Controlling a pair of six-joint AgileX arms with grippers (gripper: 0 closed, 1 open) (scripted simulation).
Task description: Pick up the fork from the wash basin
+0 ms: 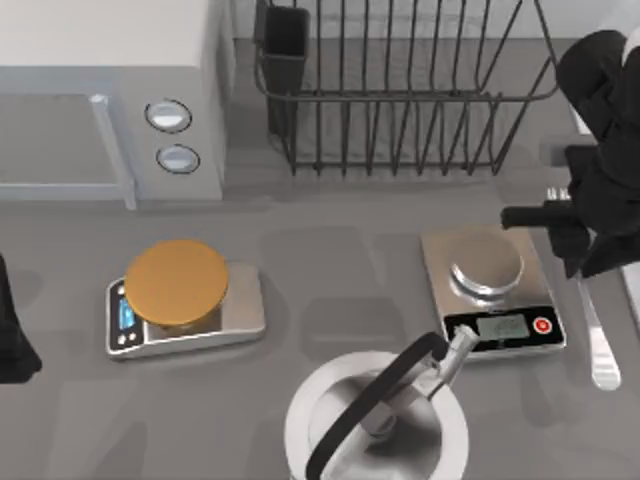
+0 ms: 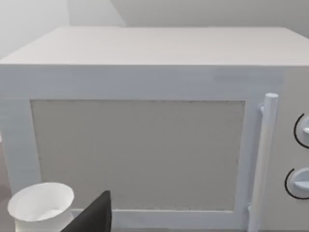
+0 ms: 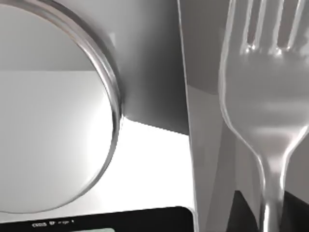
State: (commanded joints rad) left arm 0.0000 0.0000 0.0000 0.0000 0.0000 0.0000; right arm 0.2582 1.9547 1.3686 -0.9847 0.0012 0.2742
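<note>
Grey counter, dish rack [image 1: 400,90] at the back. Right of the steel scale [image 1: 493,290]: fork [image 1: 597,330] lying flat, right gripper [image 1: 585,225] low over it, finger spread impossible to tell. Left gripper [image 1: 12,330] parked far left.

Steel scale [image 1: 492,290] crowds the fork [image 1: 598,335], seemingly just beside it.

The grey table [image 1: 330,260] carries a white microwave [image 1: 110,90] at the rear left and a black wire dish rack [image 1: 400,90] at the rear centre. A kitchen scale with an orange disc [image 1: 180,300] stands left of centre; a second scale with a steel platter [image 1: 495,290] stands right. A white kettle [image 1: 378,425] sits at the front edge. A fork [image 1: 597,335] lies just beside the right scale.
</note>
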